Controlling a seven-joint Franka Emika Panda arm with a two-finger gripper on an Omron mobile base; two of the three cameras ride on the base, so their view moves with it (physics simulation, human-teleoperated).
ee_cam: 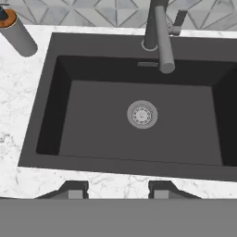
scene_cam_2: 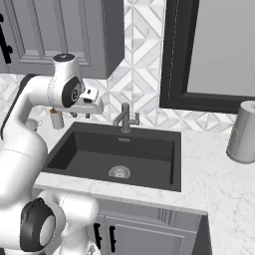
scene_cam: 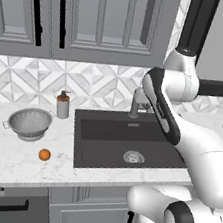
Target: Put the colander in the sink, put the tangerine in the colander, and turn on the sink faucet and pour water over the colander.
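The silver perforated colander stands upright on the marble counter left of the sink. In front of it lies the small orange tangerine, apart from it. My gripper hovers above the left part of the sink, open with nothing between its fingertips. In the hand view the gripper looks down into the dark sink, which holds only its round drain. The sink faucet rises at the back rim, spout over the basin, and is also seen from the bases as the faucet. No water is running.
A grey soap dispenser with a brown pump stands at the sink's back left corner, between colander and basin. A tall grey ribbed cylinder sits on the counter right of the sink. Wall cabinets hang above the counter.
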